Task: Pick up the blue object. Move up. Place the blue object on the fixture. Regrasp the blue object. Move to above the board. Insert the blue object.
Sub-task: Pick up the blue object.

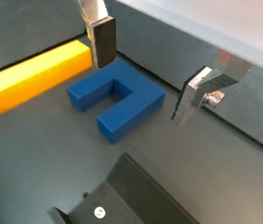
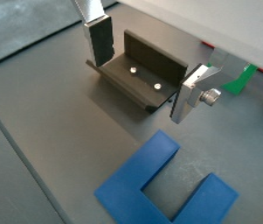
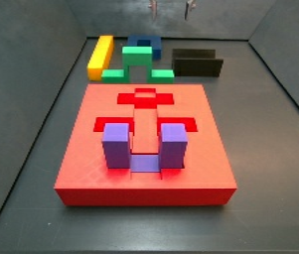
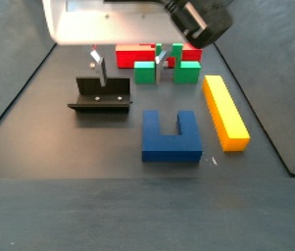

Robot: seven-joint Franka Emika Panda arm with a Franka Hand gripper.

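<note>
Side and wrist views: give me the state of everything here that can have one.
Gripper: jaws open, holding nothing, hovering near the block and fixture.
Dark blue U-shaped block: lying flat on the floor, not held.
Black L-shaped fixture: standing on the floor, nothing on it.
Large red board: lighter purple U-shaped block seated in a recess, prongs up.

Blue object (image 4: 171, 136): dark blue U-shaped block, lying flat on the dark floor, unheld. Gripper (image 4: 126, 61): jaws parted, above the floor.
Fixture (image 4: 100, 97): black bracket, just left of it.
Board (image 3: 146, 144): large red slab with recesses, standing apart.
</note>
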